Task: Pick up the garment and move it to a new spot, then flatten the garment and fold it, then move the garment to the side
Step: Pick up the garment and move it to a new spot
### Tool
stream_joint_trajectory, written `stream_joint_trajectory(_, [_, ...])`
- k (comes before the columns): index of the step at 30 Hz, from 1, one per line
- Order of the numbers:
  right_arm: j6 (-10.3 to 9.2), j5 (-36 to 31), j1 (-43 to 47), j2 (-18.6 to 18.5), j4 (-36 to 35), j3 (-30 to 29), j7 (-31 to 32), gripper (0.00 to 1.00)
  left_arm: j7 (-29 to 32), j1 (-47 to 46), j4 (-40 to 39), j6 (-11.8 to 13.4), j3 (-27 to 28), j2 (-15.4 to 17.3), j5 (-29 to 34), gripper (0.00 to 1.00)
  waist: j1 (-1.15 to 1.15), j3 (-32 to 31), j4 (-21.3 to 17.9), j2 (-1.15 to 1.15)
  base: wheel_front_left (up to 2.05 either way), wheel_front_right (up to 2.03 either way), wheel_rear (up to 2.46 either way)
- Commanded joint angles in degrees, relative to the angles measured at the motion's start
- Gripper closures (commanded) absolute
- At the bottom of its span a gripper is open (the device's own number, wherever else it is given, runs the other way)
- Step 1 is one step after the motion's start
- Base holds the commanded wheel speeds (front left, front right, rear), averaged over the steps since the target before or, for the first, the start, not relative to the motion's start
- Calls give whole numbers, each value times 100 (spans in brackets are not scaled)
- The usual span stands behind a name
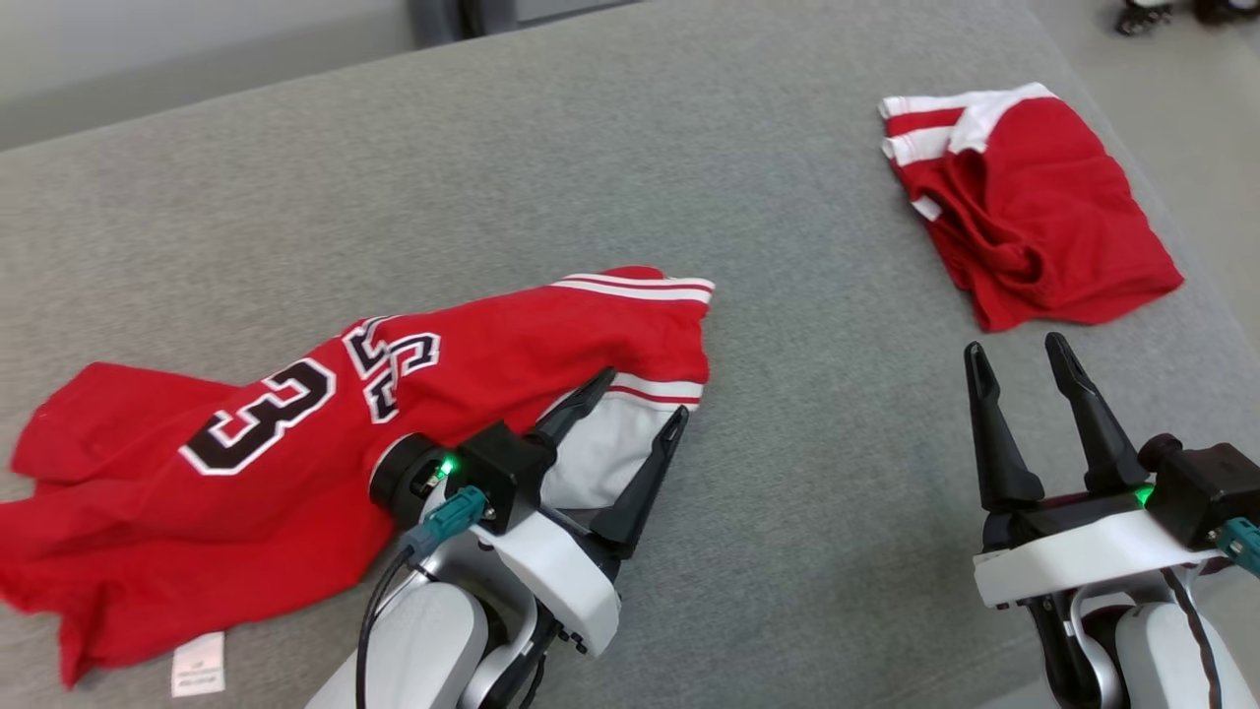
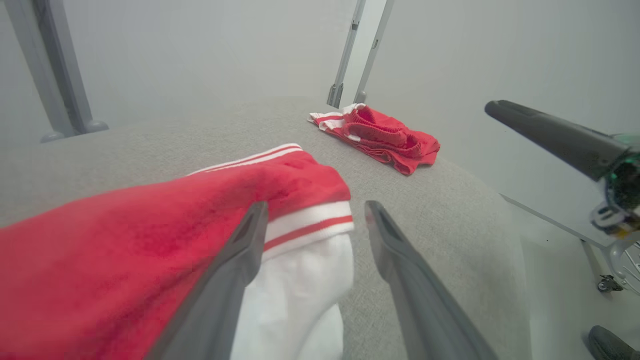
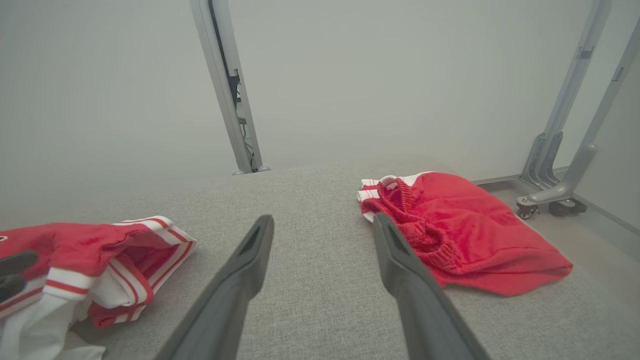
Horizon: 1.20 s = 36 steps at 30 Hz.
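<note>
The garment (image 1: 295, 433) is a red jersey with black and white numbers, lying crumpled at the front left of the grey surface (image 1: 807, 414). My left gripper (image 1: 642, 394) hovers over its right end, where a white panel and a striped hem (image 2: 305, 225) show. Its jaws stand open; the left finger (image 2: 235, 265) is above the red cloth and the white cloth lies loose between the two. In the right wrist view the same striped end (image 3: 125, 265) sits at the left. My right gripper (image 1: 1015, 345) is open over bare surface at the front right, also seen open as my right gripper (image 3: 324, 219).
A second red piece with white stripes (image 1: 1034, 207) lies bunched at the far right, near the surface's right edge; it is also the red bundle (image 3: 465, 235) ahead and right of my right gripper. Grey frame posts (image 3: 230, 90) stand behind. The floor drops away at the right.
</note>
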Motion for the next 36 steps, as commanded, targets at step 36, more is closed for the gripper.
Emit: stream_joint_trajectory(36, [1, -615, 667, -28, -521, -198, 719, 0, -1143, 1871, -1342, 1064, 2416, 1481, -345, 0, 0, -1491, 1587, 0, 0, 0, 0])
